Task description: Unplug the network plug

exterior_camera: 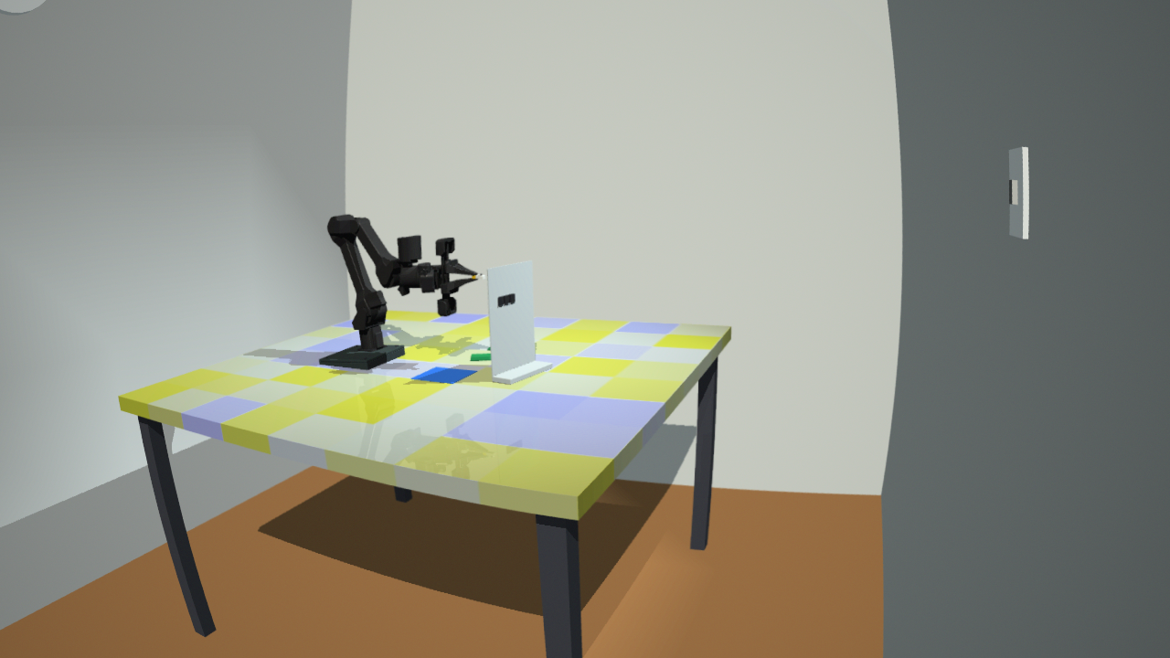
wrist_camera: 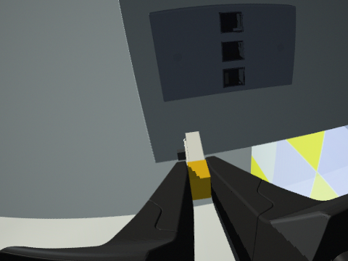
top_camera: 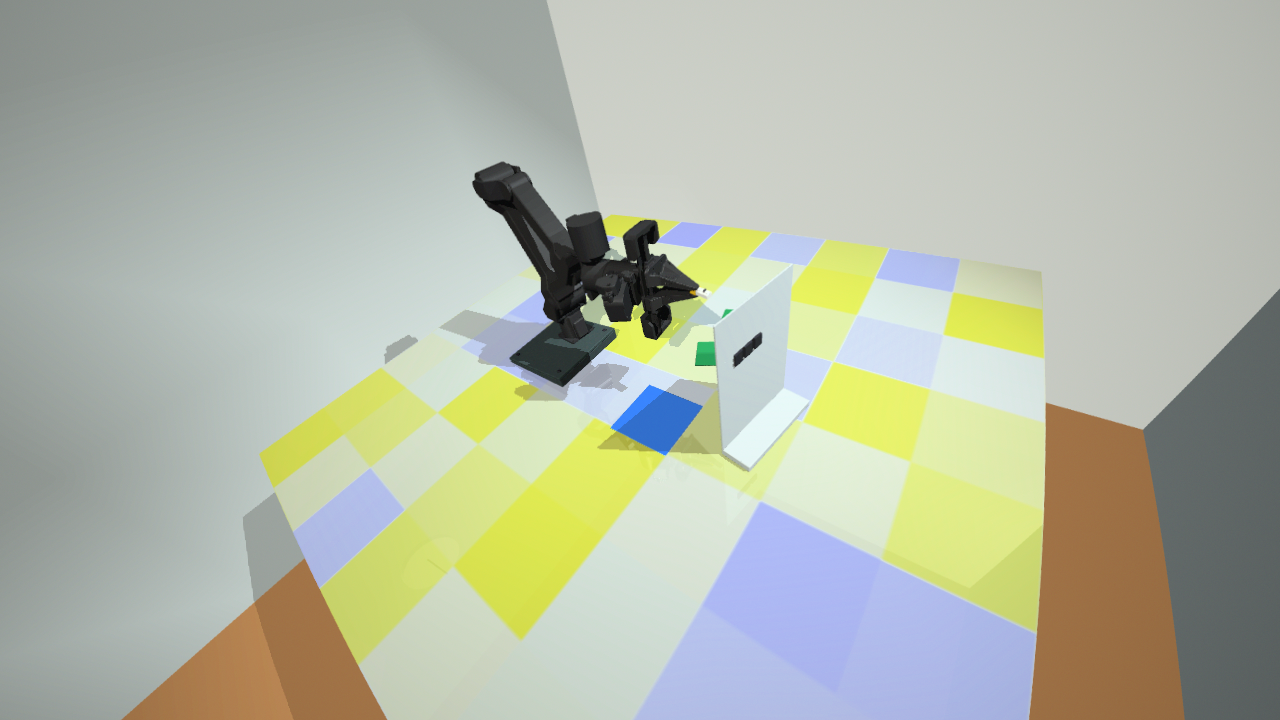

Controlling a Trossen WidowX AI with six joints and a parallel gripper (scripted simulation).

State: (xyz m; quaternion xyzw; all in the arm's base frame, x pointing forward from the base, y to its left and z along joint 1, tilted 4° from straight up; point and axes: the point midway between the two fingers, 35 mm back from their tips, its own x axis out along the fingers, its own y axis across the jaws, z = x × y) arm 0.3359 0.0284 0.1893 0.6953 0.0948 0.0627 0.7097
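My gripper [top_camera: 697, 292] [exterior_camera: 476, 276] [wrist_camera: 196, 168] is shut on the plug [top_camera: 704, 293] [exterior_camera: 481, 276] [wrist_camera: 196, 148]. The plug's orange rear part is between the fingertips and its white front part points out ahead. A small dark block shows at its left side in the wrist view. The plug is out of the sockets, raised in front of the upright panel [top_camera: 751, 407] [exterior_camera: 511, 339] [wrist_camera: 217, 112], near its top edge in the top and exterior views. The socket plate [wrist_camera: 196, 69] has three dark openings. A blue square [top_camera: 656, 420] [exterior_camera: 444, 375] lies flat on the table, low in front of the panel.
A green object [top_camera: 705, 353] [exterior_camera: 480, 356] is on the table beside the panel, partly hidden by it. More green [top_camera: 727, 313] shows behind it. The panel stands on a white foot [top_camera: 769, 429] [exterior_camera: 523, 373]. The arm's dark base [top_camera: 562, 351] [exterior_camera: 362, 356] is left of the blue square.
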